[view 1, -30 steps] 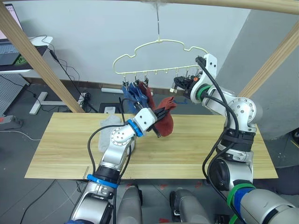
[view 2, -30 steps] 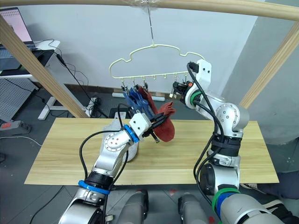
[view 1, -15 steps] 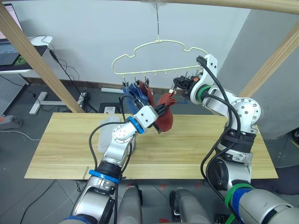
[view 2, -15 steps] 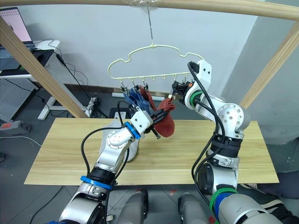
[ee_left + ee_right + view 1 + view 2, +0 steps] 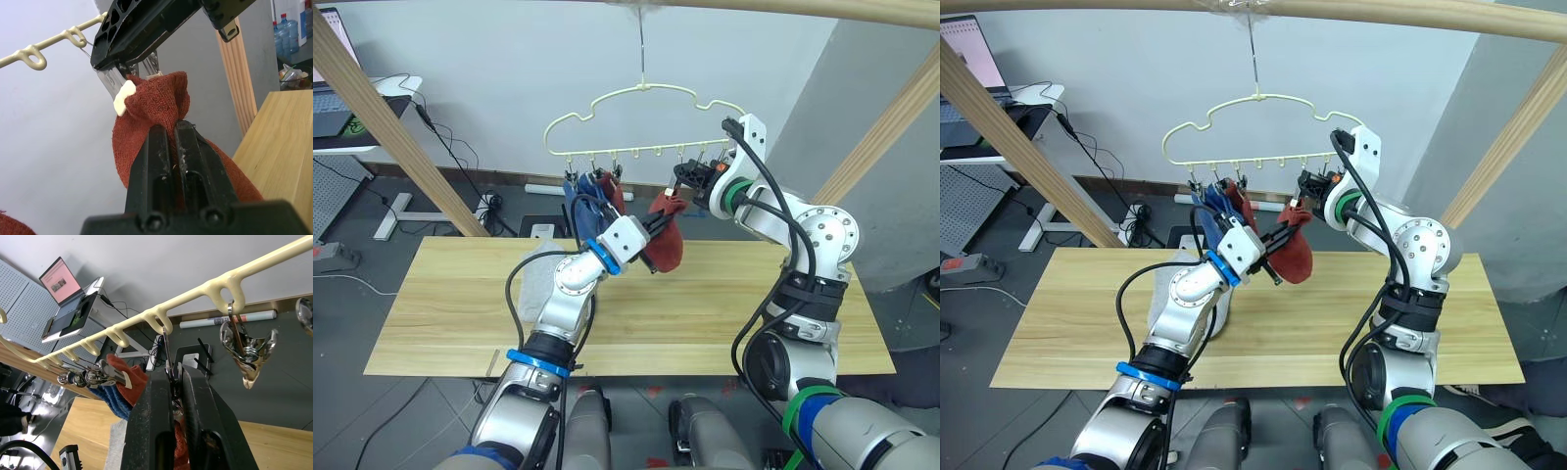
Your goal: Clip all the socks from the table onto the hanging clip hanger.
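The pale clip hanger [image 5: 646, 93] hangs from a wooden pole. Two blue socks [image 5: 579, 194] and one rust red sock [image 5: 615, 194] hang from its left clips. My left gripper [image 5: 656, 228] is shut on a second rust red sock [image 5: 669, 247] and holds it up off the table [image 5: 734, 304]. The cuff of that sock [image 5: 161, 98] touches a metal clip [image 5: 171, 374]. My right gripper [image 5: 681, 186] is shut on that clip, pinching it. A light grey sock [image 5: 540, 276] lies on the table, partly hidden behind my left arm.
Slanted wooden frame poles stand at the left [image 5: 386, 122] and the right [image 5: 881, 132]. An unused clip [image 5: 247, 350] hangs beside the pinched one. A white desk with a laptop [image 5: 342, 98] stands at the far left, with cables on the floor behind the table.
My left gripper has lifted the red sock up and to the right until its cuff reached the clip held by my right gripper. The hanger has swung slightly left.
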